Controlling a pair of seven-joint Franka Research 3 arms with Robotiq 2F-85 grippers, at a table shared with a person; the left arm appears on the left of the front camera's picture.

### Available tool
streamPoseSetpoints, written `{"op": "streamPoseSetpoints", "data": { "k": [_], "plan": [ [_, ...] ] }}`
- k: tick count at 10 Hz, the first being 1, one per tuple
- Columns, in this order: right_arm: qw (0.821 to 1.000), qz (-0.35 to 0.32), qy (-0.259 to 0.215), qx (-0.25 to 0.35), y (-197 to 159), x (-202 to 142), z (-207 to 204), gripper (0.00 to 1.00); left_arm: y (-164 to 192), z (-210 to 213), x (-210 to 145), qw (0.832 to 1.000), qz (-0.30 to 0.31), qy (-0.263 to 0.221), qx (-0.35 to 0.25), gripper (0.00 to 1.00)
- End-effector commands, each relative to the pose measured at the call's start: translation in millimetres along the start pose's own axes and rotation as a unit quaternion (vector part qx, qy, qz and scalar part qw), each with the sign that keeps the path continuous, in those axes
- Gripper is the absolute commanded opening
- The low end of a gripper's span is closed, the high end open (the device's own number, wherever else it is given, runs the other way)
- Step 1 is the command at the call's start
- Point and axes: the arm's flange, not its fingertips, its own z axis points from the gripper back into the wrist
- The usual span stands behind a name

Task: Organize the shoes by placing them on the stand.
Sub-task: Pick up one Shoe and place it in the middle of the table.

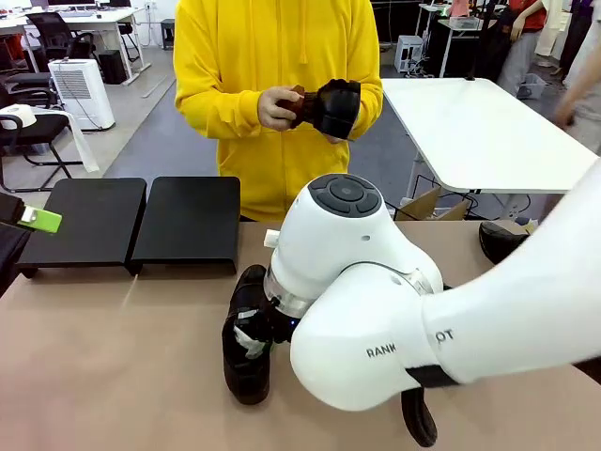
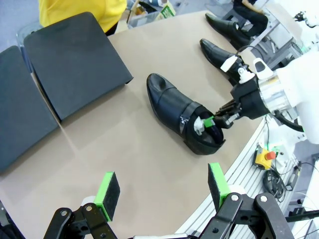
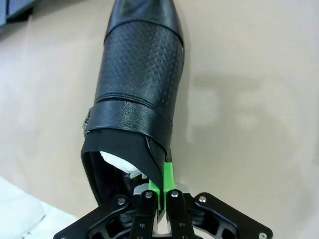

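Short of the stand [image 1: 183, 221], shoe [image 2: 172, 104]: collar pinched by right gripper [image 2: 208, 121], a hold for lifting
Left gripper [image 2: 162, 186]: spread, empty

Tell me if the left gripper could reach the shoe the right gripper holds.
Probably yes: the left gripper is open and empty, with bare table between it and the shoe. The right gripper pinches only its collar, leaving the toe free.
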Motion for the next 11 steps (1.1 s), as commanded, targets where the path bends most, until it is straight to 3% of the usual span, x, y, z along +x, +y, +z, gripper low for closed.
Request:
{"op": "streamPoseSetpoints", "data": {
  "k": [1, 2, 6, 7, 10, 11],
  "plan": [
    [1.0, -0.006, 0.004, 0.005, 12, 11, -8, 0.0, 1, -1, -1, 1.0, -0.007, -0.007, -0.011, 0.92],
    [1.0, -0.005, 0.015, 0.002, 9, 14, -11, 0.13, 1, -1, -1, 1.0, -0.007, -0.007, -0.011, 0.92],
    [1.0, 0.002, 0.017, 0.001, -3, 16, -8, 0.91, 1, -1, -1, 1.0, -0.007, -0.007, -0.011, 0.92],
    [1.0, -0.003, 0.017, 0.0, -6, 13, 0, 1.0, 1, -1, -1, 1.0, -0.007, -0.007, -0.011, 0.92],
    [1.0, -0.005, 0.021, 0.014, -11, -7, 29, 1.0, 1, -1, -1, 1.0, -0.007, -0.007, -0.011, 0.92],
    [1.0, 0.007, 0.024, -0.011, -14, -21, 31, 1.0, 1, -1, -1, 1.0, -0.007, -0.007, -0.011, 0.92]
  ]
}}
